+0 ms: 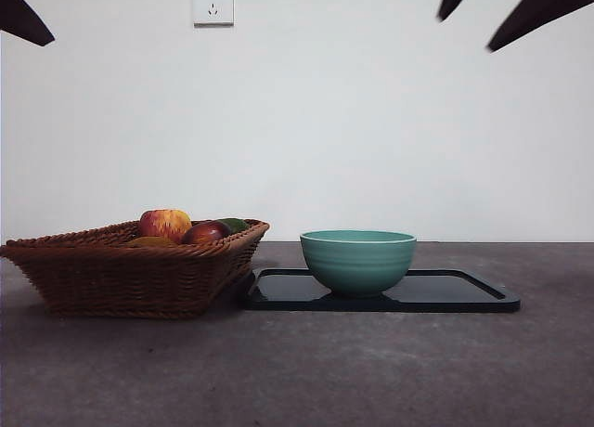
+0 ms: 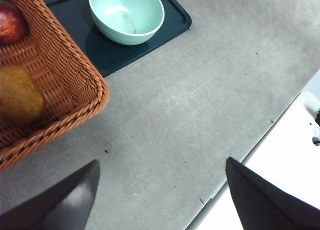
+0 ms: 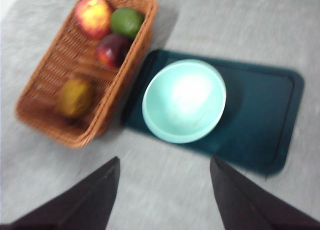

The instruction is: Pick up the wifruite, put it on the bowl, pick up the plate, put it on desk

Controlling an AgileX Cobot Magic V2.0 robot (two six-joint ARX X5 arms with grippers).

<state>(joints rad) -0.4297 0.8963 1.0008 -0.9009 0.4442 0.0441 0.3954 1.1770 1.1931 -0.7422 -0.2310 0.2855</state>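
Observation:
The wifruite (image 3: 75, 96) is a dull yellow-brown oval fruit lying in the brown wicker basket (image 3: 45, 85), seen also from the left wrist (image 2: 17, 95) and just over the rim (image 1: 150, 242). The teal bowl (image 1: 357, 260) stands empty (image 3: 184, 100) on a flat black rectangular tray (image 1: 464, 292); no other plate shows. My right gripper (image 3: 165, 158) hangs open high above the desk (image 1: 371, 371), near the bowl and basket. High over bare desk beside the basket's corner, my left gripper (image 2: 162, 161) is open too. Both hold nothing.
The basket also holds a red-yellow apple (image 3: 93, 16), a dark red fruit (image 3: 113, 49) and a green fruit (image 3: 126, 21). It touches the tray's left end. The desk's edge (image 2: 240, 155) runs close under the left gripper. Black arm tips show at the front view's top corners.

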